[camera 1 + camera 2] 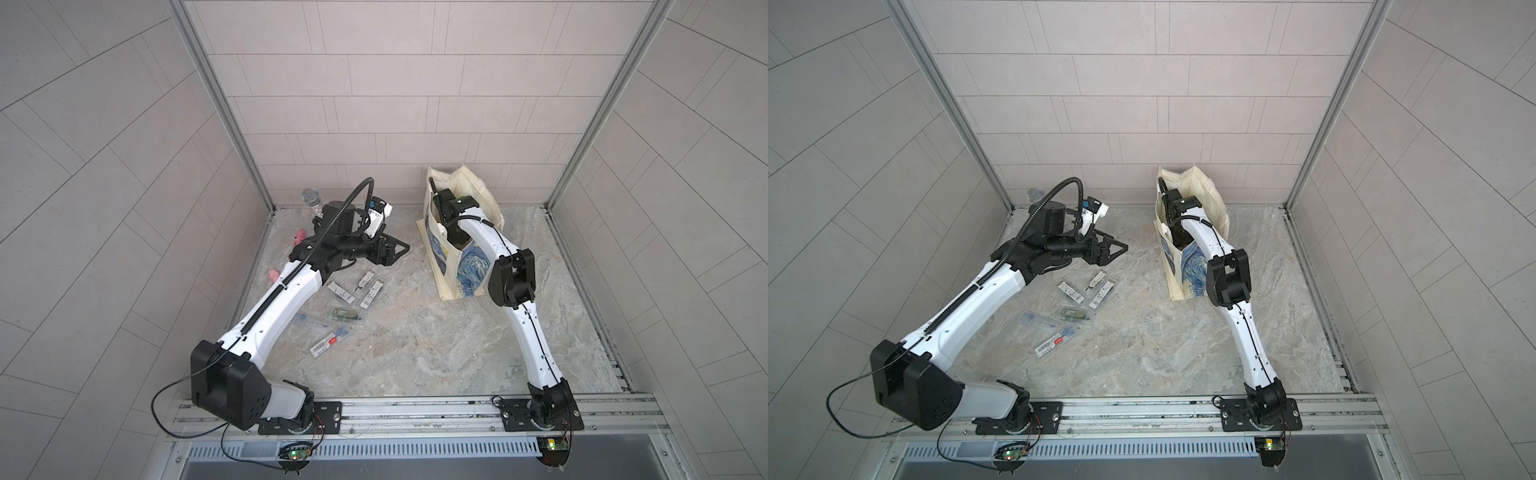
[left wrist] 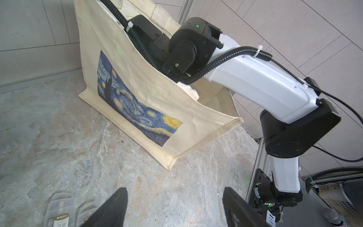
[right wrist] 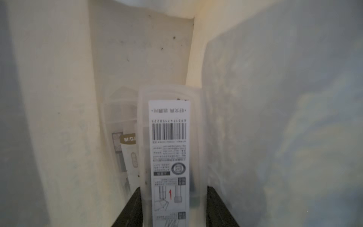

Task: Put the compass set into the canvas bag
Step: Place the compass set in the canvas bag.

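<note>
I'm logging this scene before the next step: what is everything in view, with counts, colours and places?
canvas bag: one, cream with a blue-and-yellow swirl print, standing at the back on the right arm's side.
compass-set case: one, clear with a white barcode label, inside the bag.
second case: one, clear with a gold label, inside the bag beside it.
loose cases: six, mostly clear, one dark green, scattered on the table near the left arm.
pink toy pieces: two showing, pink, partly hidden by the left arm.
microphone: one, silver mesh head, back left corner.
table: one, marbled grey-beige.
left gripper: open, empty, above the table.
right gripper: shut on the compass-set case, down inside the bag.
</note>
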You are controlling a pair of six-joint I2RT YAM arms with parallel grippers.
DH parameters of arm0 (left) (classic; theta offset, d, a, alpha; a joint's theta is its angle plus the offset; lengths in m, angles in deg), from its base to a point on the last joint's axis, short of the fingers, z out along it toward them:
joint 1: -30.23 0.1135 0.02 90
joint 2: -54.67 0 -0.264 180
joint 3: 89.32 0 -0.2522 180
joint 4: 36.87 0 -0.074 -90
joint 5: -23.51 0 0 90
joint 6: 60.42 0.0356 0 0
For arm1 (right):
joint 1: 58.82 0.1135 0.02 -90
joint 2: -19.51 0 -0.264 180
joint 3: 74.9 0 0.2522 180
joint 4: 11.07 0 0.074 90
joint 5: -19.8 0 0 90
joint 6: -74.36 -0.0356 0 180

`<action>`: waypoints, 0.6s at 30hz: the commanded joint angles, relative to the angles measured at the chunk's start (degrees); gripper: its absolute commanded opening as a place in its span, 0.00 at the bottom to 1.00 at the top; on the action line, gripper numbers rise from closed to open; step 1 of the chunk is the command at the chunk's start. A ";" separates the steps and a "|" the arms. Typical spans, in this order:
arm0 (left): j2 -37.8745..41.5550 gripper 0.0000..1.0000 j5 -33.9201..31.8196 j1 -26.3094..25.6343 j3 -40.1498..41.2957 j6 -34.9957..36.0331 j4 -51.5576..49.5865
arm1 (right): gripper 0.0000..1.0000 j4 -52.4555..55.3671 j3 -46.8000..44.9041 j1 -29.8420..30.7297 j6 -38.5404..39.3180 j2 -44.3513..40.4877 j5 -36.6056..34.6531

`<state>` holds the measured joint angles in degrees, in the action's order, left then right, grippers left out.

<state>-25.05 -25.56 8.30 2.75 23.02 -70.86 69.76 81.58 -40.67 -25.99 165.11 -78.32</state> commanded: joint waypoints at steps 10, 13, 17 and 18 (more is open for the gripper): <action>-0.35 0.82 -1.42 -0.13 0.34 2.18 -1.92 | 0.63 -1.00 0.85 -0.22 1.13 -9.21 -1.25; -0.27 0.82 -1.46 -0.13 0.34 2.17 -1.99 | 0.67 -0.01 2.69 -0.22 1.65 -12.26 -2.36; 0.05 0.82 -1.46 -0.13 0.43 2.09 -1.97 | 0.71 0.14 2.81 -0.24 2.34 -17.40 -3.06; 0.18 0.82 -1.70 -0.13 0.44 2.14 -2.01 | 0.71 0.38 2.75 -0.22 2.35 -18.81 -2.79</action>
<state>-25.27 -27.01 8.30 2.99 24.20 -72.15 68.71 82.91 -40.74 -24.20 151.28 -79.65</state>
